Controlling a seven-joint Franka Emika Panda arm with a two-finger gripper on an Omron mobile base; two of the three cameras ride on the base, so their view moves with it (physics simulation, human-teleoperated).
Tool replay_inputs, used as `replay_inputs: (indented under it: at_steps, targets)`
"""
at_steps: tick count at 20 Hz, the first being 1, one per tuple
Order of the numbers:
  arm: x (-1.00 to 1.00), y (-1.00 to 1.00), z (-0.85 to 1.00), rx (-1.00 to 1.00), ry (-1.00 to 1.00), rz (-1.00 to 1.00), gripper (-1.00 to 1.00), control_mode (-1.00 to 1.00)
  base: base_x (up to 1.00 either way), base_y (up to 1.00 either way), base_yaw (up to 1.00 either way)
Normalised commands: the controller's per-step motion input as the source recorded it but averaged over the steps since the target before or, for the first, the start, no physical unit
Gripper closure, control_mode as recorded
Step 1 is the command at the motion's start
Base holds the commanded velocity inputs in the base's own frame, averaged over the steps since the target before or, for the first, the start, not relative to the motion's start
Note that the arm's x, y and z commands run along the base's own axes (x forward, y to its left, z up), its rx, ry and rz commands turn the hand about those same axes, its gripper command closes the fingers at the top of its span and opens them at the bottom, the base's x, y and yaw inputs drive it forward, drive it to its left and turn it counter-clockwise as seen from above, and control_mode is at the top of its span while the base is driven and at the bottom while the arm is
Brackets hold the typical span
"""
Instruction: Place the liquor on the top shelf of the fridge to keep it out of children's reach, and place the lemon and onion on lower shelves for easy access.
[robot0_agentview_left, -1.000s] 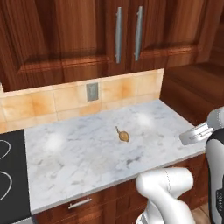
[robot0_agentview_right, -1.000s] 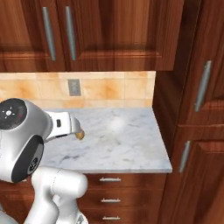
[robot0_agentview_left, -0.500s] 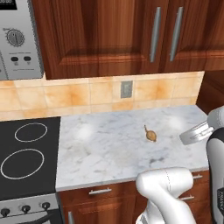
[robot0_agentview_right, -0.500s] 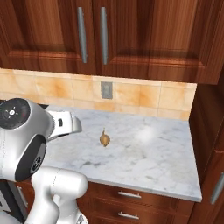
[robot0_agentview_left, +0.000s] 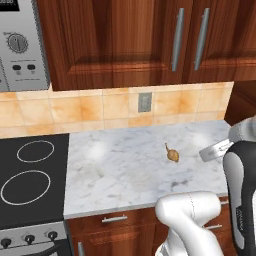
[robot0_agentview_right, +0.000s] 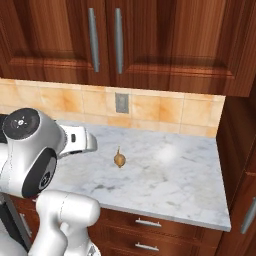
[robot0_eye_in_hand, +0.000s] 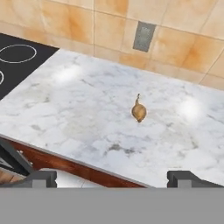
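The onion (robot0_eye_in_hand: 138, 111), a small tan-brown bulb with a thin stem tip, lies alone on the white marble counter (robot0_eye_in_hand: 78, 109), a little in front of the wall outlet. The onion (robot0_agentview_left: 172, 154) sits right of the counter's middle in the left base view, and the onion (robot0_agentview_right: 119, 158) sits left of the middle in the right base view. My gripper (robot0_eye_in_hand: 113, 178) hangs open above the counter's front edge, short of the onion, with nothing between its fingertips (robot0_eye_in_hand: 40, 177). The liquor, the lemon and the fridge are out of view.
A black cooktop (robot0_agentview_left: 30, 175) borders the counter on the left, with a microwave (robot0_agentview_left: 20, 45) above it. Dark wood cabinets (robot0_agentview_left: 150, 40) hang overhead. A tall wood panel (robot0_agentview_right: 240, 150) closes the counter's right end. Drawers (robot0_agentview_right: 150, 230) sit below the front edge.
The base has turned left, so the whole picture has shifted: the cooktop and microwave have come into view. The onion lies where it was on the counter. The gripper has stayed open.
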Motion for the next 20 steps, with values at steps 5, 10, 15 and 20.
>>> replay_inputs:
  at_steps: [5,10,15,20]
  targets:
    - [0.22,-0.12,-0.43,0.0,0.04,-0.18,-1.0,-1.0,0.0,0.0,0.0]
    - [0.34,-0.27,-0.53,0.0,0.13,-0.15,-1.0,-1.0,0.0,0.0,0.0]
    - [0.44,-0.34,-0.76,0.09,0.12,-0.13,-1.0,-1.0,0.0,0.0,0.0]
    - [0.47,0.0,-0.56,0.12,0.11,-0.05,-1.0,-1.0,0.0,0.0,0.0]
